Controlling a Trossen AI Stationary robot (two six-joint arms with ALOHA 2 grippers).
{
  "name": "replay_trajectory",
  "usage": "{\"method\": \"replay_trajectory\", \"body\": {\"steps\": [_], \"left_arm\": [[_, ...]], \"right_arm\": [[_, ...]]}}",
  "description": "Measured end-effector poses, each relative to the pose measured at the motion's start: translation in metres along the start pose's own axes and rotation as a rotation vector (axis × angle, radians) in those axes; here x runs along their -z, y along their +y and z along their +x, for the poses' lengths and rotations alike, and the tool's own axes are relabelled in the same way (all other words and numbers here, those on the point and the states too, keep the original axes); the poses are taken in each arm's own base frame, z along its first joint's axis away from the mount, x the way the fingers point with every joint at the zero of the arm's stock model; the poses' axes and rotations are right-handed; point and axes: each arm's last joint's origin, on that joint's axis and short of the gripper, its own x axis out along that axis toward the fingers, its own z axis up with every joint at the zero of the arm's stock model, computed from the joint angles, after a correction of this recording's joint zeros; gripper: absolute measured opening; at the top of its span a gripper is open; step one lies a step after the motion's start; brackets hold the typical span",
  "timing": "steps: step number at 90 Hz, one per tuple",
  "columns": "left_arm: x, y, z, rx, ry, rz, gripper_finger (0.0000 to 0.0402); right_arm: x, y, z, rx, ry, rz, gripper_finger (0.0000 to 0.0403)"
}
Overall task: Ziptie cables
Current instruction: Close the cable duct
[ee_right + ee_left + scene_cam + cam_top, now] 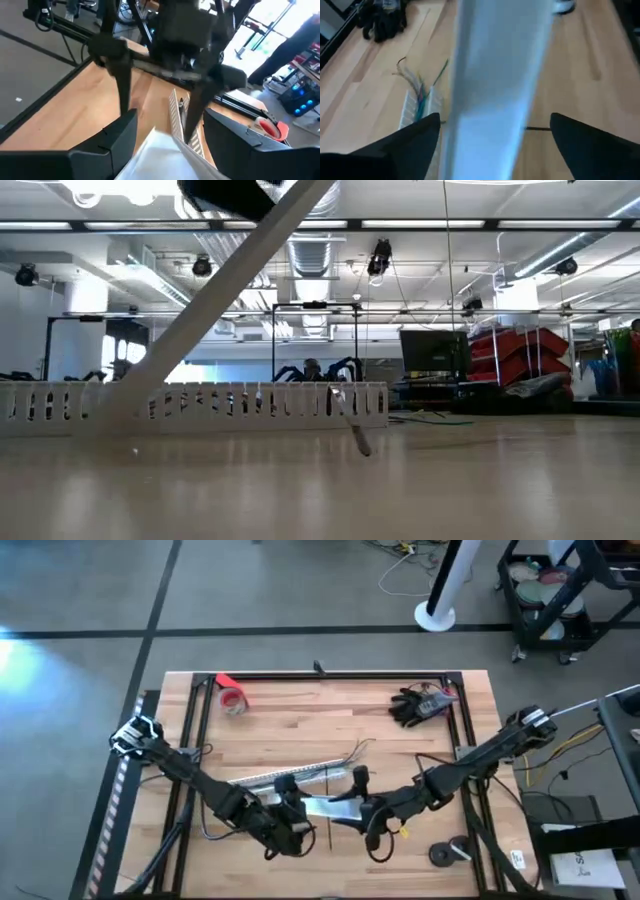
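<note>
Near the table's front edge both arms meet: the left gripper [292, 808] and right gripper [352, 802] each have fingers spread around a flat white cover [325, 807], though actual contact is hard to make out. Behind them the cables [420, 90] lie in a slotted white channel [290, 778], ends fanning out. From the left wrist, the blurred cover blocks the middle of the table.
</note>
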Motion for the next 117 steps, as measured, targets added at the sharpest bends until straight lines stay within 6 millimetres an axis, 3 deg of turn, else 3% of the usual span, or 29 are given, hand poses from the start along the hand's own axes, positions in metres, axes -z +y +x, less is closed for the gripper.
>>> {"method": "replay_trajectory", "body": {"steps": [24, 37, 53, 74, 99, 117], "left_arm": [[0.013, 0.007, 0.016, 0.029, 0.001, 0.006, 0.0373], [0.016, 0.01, 0.02, 0.031, -0.001, -0.036, 0.0326], [0.017, 0.01, 0.019, 0.033, 0.006, -0.02, 0.0225], [0.016, 0.01, 0.018, 0.036, -0.001, -0.046, 0.0221], [0.011, 0.011, 0.011, 0.029, -0.03, -0.063, 0.0221], [0.007, 0.007, -0.009, 0.03, -0.087, -0.035, 0.0221]], "right_arm": [[-0.002, 0.001, 0.0, -0.027, -0.013, 0.004, 0.0197], [-0.002, 0.0, 0.0, -0.02, -0.009, 0.007, 0.0202], [0.0, -0.001, 0.001, -0.018, -0.001, 0.013, 0.0206], [-0.001, -0.004, -0.002, 0.028, 0.024, -0.015, 0.0247], [-0.022, -0.017, -0.032, 0.036, -0.046, 0.009, 0.0334], [-0.031, -0.029, -0.065, 0.022, -0.056, 0.091, 0.0347]]}}
